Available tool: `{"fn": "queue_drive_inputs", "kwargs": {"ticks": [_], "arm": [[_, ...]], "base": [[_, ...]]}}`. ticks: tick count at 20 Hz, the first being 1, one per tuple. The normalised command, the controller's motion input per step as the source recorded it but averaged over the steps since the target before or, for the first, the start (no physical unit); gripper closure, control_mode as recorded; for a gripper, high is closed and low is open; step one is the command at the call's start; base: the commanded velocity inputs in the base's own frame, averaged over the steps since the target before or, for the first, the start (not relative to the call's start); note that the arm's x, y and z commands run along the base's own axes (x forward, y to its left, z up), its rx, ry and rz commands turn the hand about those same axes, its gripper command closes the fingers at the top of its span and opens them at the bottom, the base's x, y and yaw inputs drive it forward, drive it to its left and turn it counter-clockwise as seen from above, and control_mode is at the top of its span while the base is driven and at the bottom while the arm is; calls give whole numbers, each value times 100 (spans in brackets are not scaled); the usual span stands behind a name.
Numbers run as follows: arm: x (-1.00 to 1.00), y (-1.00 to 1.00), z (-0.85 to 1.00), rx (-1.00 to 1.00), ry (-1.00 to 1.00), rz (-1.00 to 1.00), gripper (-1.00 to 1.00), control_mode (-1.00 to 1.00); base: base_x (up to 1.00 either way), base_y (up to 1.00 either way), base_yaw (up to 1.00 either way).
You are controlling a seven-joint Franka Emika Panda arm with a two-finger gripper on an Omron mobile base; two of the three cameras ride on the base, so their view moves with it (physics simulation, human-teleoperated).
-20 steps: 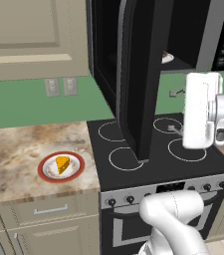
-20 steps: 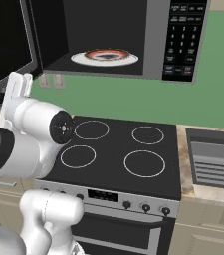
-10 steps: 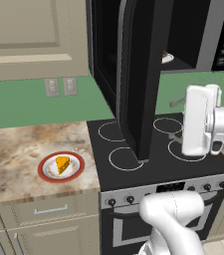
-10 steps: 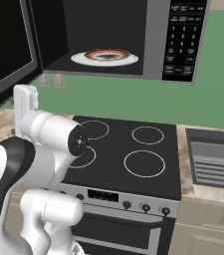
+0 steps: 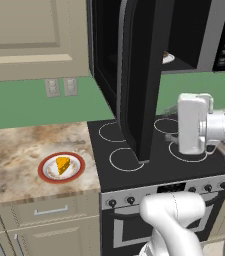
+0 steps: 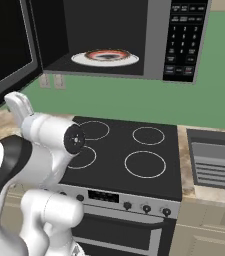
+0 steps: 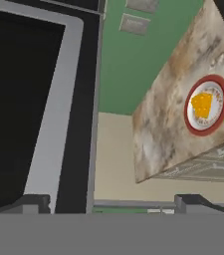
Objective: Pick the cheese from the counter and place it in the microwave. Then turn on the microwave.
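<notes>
The cheese [image 5: 62, 164] [image 7: 201, 105] is a small orange wedge lying on a white plate with a red rim [image 5: 49, 171] [image 7: 217, 121] on the marbled counter [image 5: 14, 150] [image 7: 163, 129], left of the stove. The microwave [image 6: 156, 37] hangs above the stove with its door [image 5: 140, 75] [image 7: 29, 99] swung wide open. My gripper [image 7: 113, 203] [image 5: 173, 122] hovers over the stove's right burners, right of the door's lower edge and far from the cheese. Its fingers stand open with nothing between them.
A white plate [image 6: 105, 56] with a reddish middle sits inside the microwave, and the button panel [image 6: 184, 40] is on its right. The black stovetop [image 6: 129, 155] lies below the arm, with a sink [image 6: 216, 162] to its right. Two wall outlets [image 5: 61, 87] sit above the counter.
The hand has sunk a little over the stove and shifted slightly left toward the open door. The jaws stayed open. Cheese and plate have not moved.
</notes>
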Motion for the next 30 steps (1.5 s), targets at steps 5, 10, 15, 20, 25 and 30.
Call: {"fn": "queue_drive_inputs", "kwargs": {"ticks": [5,10,15,20,25,30], "arm": [[1,22,-19,-23,-5,-13,-100,-100],[0,16,-20,-14,0,0,-100,-100],[0,-6,-27,3,0,11,-100,-100],[6,-6,-30,7,-4,23,-100,-100],[13,-3,-34,3,-12,26,-100,-100],[19,0,-36,0,-26,28,-100,-100]], "base": [[0,0,0],[0,0,0],[0,0,0],[0,0,0],[0,0,0],[0,0,0]]}}
